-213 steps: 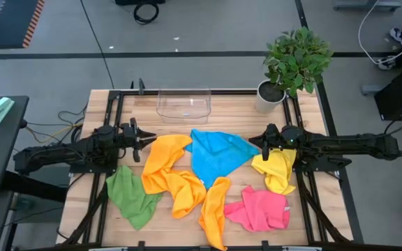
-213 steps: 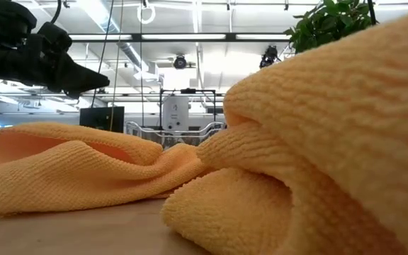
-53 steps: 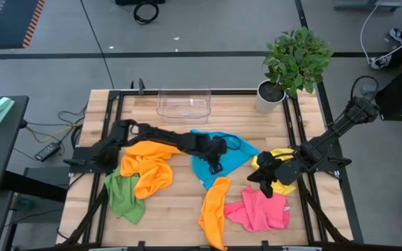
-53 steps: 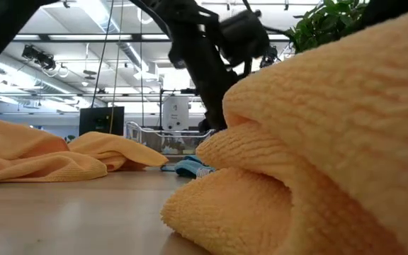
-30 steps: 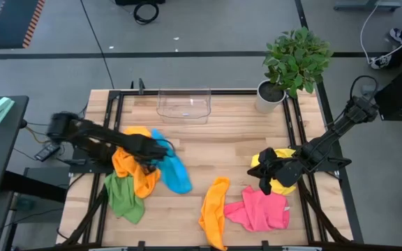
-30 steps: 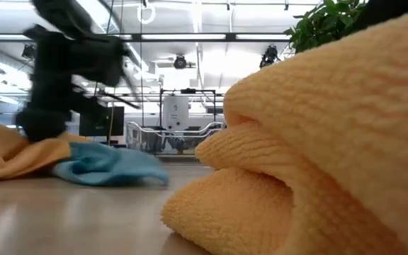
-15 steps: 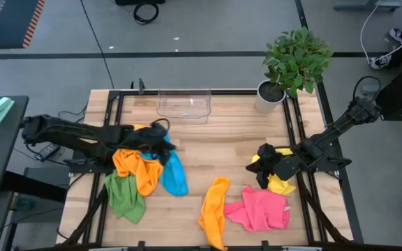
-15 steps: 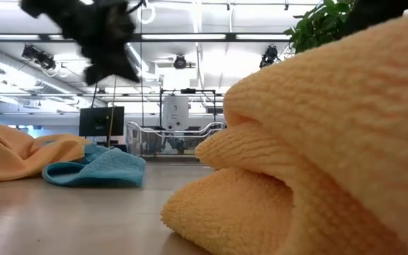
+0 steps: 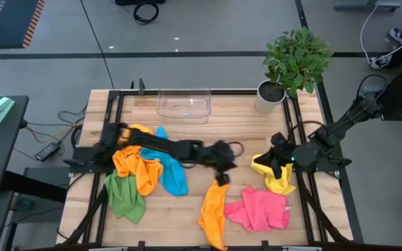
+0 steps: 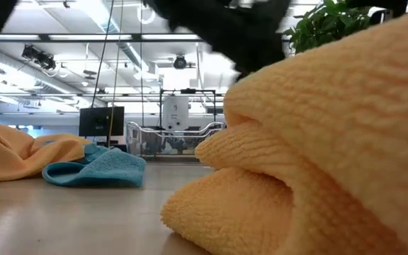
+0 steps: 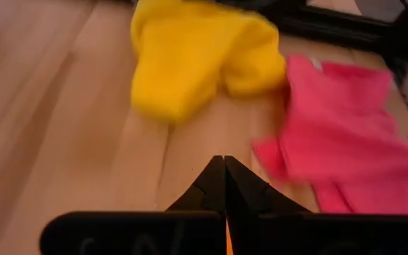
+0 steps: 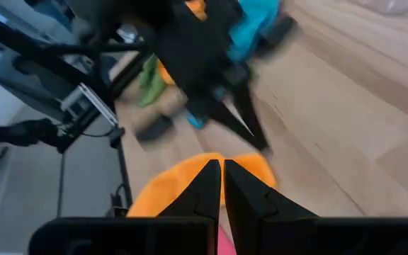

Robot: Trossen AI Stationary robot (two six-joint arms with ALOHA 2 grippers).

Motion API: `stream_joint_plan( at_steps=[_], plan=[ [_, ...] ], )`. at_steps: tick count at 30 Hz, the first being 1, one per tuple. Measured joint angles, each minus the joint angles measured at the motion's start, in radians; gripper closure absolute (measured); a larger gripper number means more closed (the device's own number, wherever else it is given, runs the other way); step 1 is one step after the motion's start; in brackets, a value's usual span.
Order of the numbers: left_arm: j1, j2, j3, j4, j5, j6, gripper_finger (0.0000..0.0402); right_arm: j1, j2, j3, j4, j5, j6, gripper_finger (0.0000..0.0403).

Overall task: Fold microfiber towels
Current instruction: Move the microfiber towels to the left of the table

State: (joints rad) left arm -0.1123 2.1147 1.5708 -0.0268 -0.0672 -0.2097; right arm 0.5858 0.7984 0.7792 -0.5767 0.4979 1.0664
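Orange towel [image 9: 213, 206] just below left fingers [image 9: 222, 173]

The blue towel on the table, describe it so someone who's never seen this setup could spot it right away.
Start at the clear plastic tray at the table's far edge, then look toward the near left. The blue towel lies crumpled there, against an orange towel with a green towel just beyond. It is the only blue cloth on the table.

Both arms matte black, jointed tube segments with chunky housings. Left pincer [image 11: 224, 185]: two flat black fingers tapering to pointed tips, wide black crossbar behind them. Right pincer [image 12: 222, 185]: same black tapered fingers and crossbar. Thin black cable loops just behind each pincer's wrist.
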Motion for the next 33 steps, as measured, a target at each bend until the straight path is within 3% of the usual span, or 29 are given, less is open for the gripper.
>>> stream_joint_plan(
  at_steps=[8,19,24,29,33],
  plan=[
    [0.024,0.326,0.372,0.023,-0.021,0.038,0.0397,0.0,-0.094,0.0,0.011,0.027,-0.05,0.0376],
    [0.061,0.616,0.751,-0.035,-0.004,0.018,0.0398,-0.001,-0.138,0.0,0.015,0.041,-0.07,0.0376],
    [0.079,0.638,0.78,-0.219,0.001,0.009,0.0396,0.0,-0.139,0.002,0.031,0.021,-0.071,0.0376],
    [0.088,0.578,0.789,-0.539,-0.002,-0.009,0.0398,0.0,-0.14,0.002,0.03,0.021,-0.097,0.0376],
    [0.073,0.509,0.774,-0.737,-0.161,0.066,0.0398,0.0,-0.14,0.002,0.027,0.021,-0.125,0.0376]
  ],
)
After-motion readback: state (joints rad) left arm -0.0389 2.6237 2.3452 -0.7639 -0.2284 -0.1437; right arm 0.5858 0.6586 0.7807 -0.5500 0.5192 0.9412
